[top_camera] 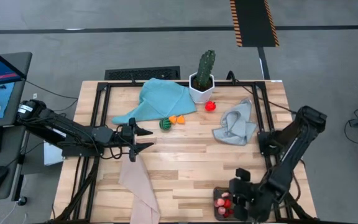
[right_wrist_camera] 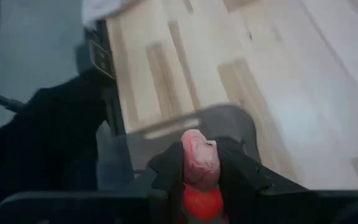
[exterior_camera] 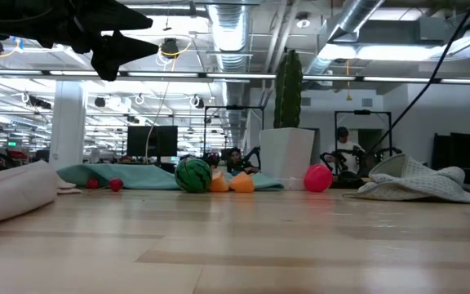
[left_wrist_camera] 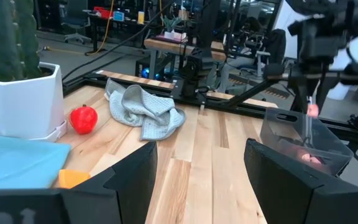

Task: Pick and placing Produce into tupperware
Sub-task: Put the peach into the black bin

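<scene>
The tupperware (top_camera: pixel 217 213), a clear greyish tub, sits near the table's near edge on the right and holds a few red and pink pieces (top_camera: pixel 222 200). My right gripper (top_camera: pixel 236 196) hangs just over it, shut on a pink piece of produce (right_wrist_camera: pixel 197 155). My left gripper (top_camera: pixel 149 139) hovers open above the table's middle left and touches nothing. On the boards farther back lie a green striped ball (top_camera: pixel 165 124), two orange pieces (top_camera: pixel 176 119) and a red fruit (top_camera: pixel 210 106). Two small red pieces (exterior_camera: pixel 104 184) rest by the teal cloth. My right gripper pinches the pink piece (right_wrist_camera: pixel 199 163) between its two fingers (right_wrist_camera: pixel 238 171), which point down from above. The piece is lifted clear, above the tub's open top (left_wrist_camera: pixel 294 134), and shows pink beside the fingers (left_wrist_camera: pixel 312 111) in the left wrist view.
A tall cactus in a white pot (top_camera: pixel 202 79) stands at the far edge, with a teal cloth (top_camera: pixel 160 99) to its left. A grey cloth (top_camera: pixel 236 124) lies right of centre and a beige cloth (top_camera: pixel 138 186) at the near left. Bare boards lie between them.
</scene>
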Tool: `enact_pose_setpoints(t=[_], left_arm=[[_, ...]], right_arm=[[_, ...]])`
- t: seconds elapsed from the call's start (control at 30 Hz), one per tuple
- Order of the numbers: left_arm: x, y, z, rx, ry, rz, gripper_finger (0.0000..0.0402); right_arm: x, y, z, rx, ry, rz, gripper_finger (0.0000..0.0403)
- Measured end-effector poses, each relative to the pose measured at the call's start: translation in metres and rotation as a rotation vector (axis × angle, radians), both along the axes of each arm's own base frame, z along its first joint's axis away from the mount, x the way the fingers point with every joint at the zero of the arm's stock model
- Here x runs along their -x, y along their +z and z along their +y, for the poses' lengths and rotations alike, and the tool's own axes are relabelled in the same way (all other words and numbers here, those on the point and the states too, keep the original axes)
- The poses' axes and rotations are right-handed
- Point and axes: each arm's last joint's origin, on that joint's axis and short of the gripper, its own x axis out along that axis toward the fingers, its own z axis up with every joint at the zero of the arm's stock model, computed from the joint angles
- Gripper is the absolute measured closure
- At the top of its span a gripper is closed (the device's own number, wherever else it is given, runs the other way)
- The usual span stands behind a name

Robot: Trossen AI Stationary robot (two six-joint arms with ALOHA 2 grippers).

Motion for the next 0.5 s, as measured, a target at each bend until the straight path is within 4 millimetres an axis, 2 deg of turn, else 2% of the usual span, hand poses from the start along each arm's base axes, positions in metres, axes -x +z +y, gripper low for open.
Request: enact_pose_setpoints(t=[0.17,0.3,0.5], left_arm=[[0.0,0.0,0.0,0.0,0.0,0.001,0.0171],[0.0,0.0,0.0,-0.001,0.0,0.004,0.0171],[0.0,-0.001,0.0,-0.002,0.0,0.007,0.0171]], right_arm=[[-0.004,-0.027,0.011,0.008,-0.046,0.081,0.0295],[-0.006,-0.038,0.015,0.013,-0.067,0.102,0.029],[-0.011,-0.046,0.013,0.013,-0.093,0.141,0.024]])
